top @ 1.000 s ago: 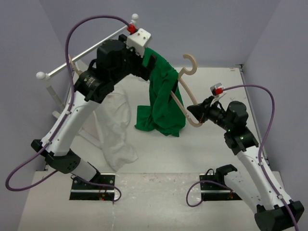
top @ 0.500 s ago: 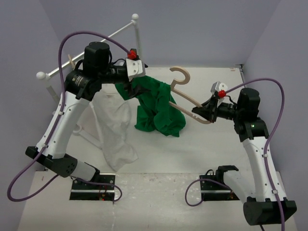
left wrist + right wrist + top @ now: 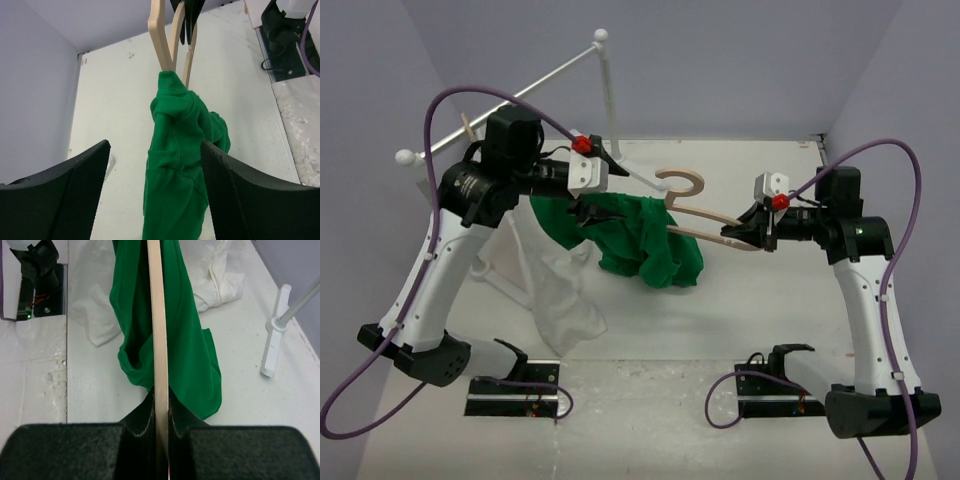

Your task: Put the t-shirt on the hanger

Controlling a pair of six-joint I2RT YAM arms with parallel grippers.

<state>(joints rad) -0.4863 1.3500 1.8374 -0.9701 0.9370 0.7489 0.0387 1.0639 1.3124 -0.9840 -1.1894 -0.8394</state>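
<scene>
entry 1, left gripper [image 3: 155, 150]: in its wrist view i see the jaws spread wide, one black finger [image 3: 65, 195] on each side and green cloth hanging in the gap; the finger on the 3 o'clock side looks to brush the fabric, but nothing is pinched

entry 2, right gripper [image 3: 160, 405]: jaws pressed together on the hanger [image 3: 156, 315], pinching the tip of one shoulder arm, with the wood running straight out from the fingers toward 12 o'clock in that wrist view

entry 3, the hanger, top view: held off the table, long axis lying roughly 9 to 3 o'clock, the gripped end at 3 and the round hook rising toward 12 near the middle

entry 4, the t-shirt [image 3: 650, 240]: bunched over the 9 o'clock half of the hanger and sagging toward 6 in a heap; i cannot tell whether the collar is around the hook or the cloth is only draped on one shoulder

entry 5, the relation i would work from: the loose fabric lies just at 3 o'clock from the left jaws and directly between them, so i judge the left arm to be the nearer one for gathering and pulling cloth along the hanger's axis, while the right arm only steadies the wood

entry 6, surroundings: white garment [image 3: 555, 290] hanging at 7 o'clock of the shirt, near but apart
</scene>
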